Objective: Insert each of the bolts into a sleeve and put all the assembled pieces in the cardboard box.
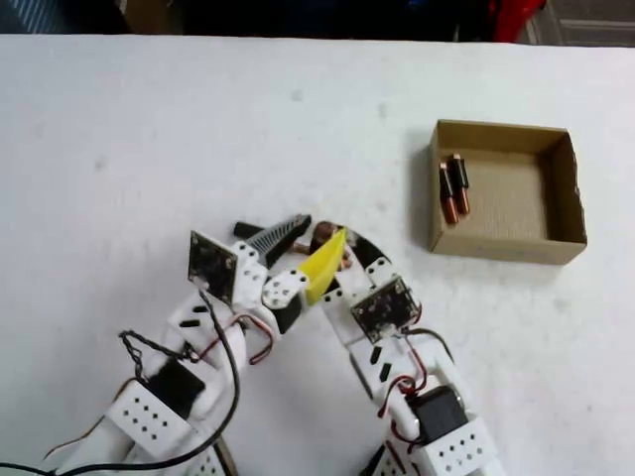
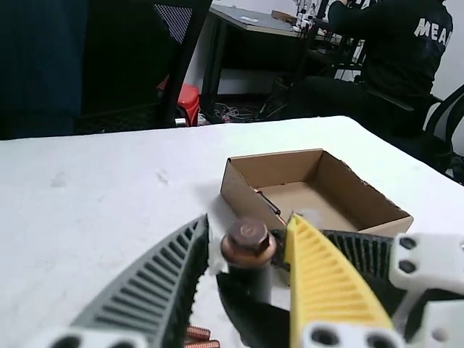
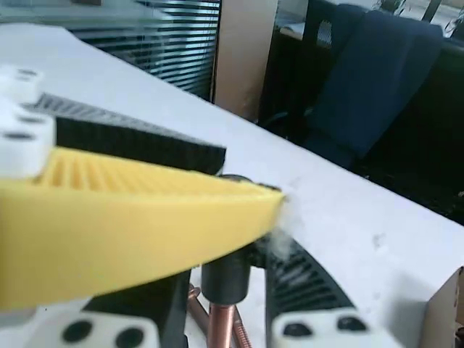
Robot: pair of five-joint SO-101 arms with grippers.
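Observation:
Both arms meet at the middle of the table. A bolt with a copper head (image 2: 248, 243) stands upright in a black sleeve (image 3: 226, 279), and its copper shaft (image 3: 221, 324) sticks out below. My left gripper (image 2: 249, 221), with one dark finger (image 2: 163, 279) and one yellow finger (image 2: 319, 283), flanks the head with a small gap on the yellow side. My right gripper (image 3: 232, 268) is shut on the sleeve. In the high view the piece (image 1: 325, 238) sits between the left gripper (image 1: 317, 236) and right gripper (image 1: 345, 256). Two assembled pieces (image 1: 453, 188) lie in the cardboard box (image 1: 501, 134).
The cardboard box (image 2: 275, 158) stands open a short way to the right of the grippers. Copper threaded pieces (image 2: 197, 336) lie on the table under the left gripper. White table (image 1: 198, 129) stretches wide to the left and back. Cables hang from both arms.

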